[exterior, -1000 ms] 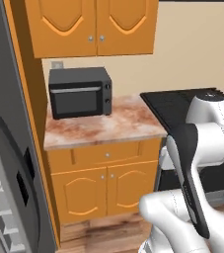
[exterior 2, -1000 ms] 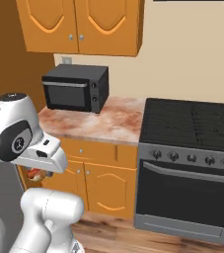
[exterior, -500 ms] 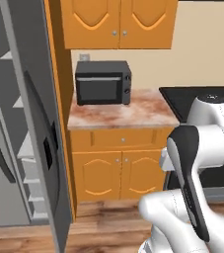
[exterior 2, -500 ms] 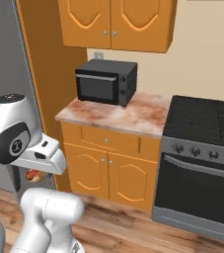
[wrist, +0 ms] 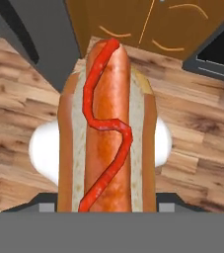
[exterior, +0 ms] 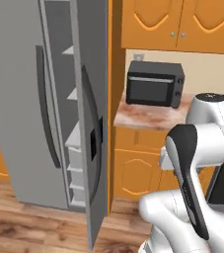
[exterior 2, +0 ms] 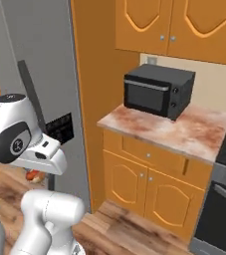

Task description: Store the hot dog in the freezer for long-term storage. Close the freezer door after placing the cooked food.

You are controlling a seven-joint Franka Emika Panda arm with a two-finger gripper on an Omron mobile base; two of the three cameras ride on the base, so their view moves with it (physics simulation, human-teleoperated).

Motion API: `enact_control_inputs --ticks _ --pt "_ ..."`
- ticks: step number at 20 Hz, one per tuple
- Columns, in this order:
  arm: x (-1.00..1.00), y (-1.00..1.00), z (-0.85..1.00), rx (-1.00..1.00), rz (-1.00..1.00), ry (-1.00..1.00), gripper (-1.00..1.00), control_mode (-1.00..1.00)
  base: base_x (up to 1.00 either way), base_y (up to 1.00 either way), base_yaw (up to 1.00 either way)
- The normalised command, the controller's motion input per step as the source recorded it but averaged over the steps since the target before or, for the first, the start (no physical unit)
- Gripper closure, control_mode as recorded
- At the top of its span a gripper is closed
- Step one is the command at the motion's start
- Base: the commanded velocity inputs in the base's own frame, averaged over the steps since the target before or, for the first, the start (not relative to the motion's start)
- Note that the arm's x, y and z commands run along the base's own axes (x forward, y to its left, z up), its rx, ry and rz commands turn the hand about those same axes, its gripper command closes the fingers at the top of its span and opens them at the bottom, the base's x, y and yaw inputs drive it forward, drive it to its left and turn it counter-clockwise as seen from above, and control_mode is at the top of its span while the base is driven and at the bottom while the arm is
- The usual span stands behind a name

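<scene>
- The hot dog [wrist: 107, 128] fills the middle of the hand view: a reddish-brown sausage with a wavy red ketchup line, lying in a tan bun, seen lengthwise above the wooden floor [wrist: 15, 104].
- The gripper [wrist: 107, 201] is closed on the bun, its dark fingertips [wrist: 43, 201] showing at either side of the bun's lower end.
- In the right base view a small reddish bit of the hot dog peeks out below the white hand, low and beside the fridge.
- The freezer [exterior: 70, 143] stands open, pale shelves stacked one over another; nothing can be made out on them.
- The freezer door [exterior: 94, 148] is swung out edge-on toward the camera, with its long dark handle and dark dispenser panel [exterior: 95, 143].
- The wider fridge door [exterior: 19, 99] is shut.
- A black microwave [exterior: 155, 84] sits on the marbled counter [exterior: 148, 116], its door closed, above orange cabinets [exterior: 133, 170].
</scene>
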Motion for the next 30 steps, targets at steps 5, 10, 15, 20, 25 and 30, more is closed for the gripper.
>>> enact_control_inputs --ticks 5,10,15,20,25,30 --pt "0.00 0.00 0.00 0.00 0.00 0.00 1.00 1.00 -0.61 0.24 0.65" --pt "0.00 0.00 0.00 0.00 0.00 0.00 1.00 1.00 -0.66 0.73 0.64" --pt "0.00 0.00 0.00 0.00 0.00 0.00 1.00 1.00 -0.77 0.98 0.61" --pt "0.00 0.00 0.00 0.00 0.00 0.00 1.00 1.00 -0.64 1.00 0.51" --pt "0.00 0.00 0.00 0.00 0.00 0.00 1.00 1.00 0.13 0.91 0.08" --pt "0.00 0.00 0.00 0.00 0.00 0.00 1.00 1.00 0.25 0.96 0.00"
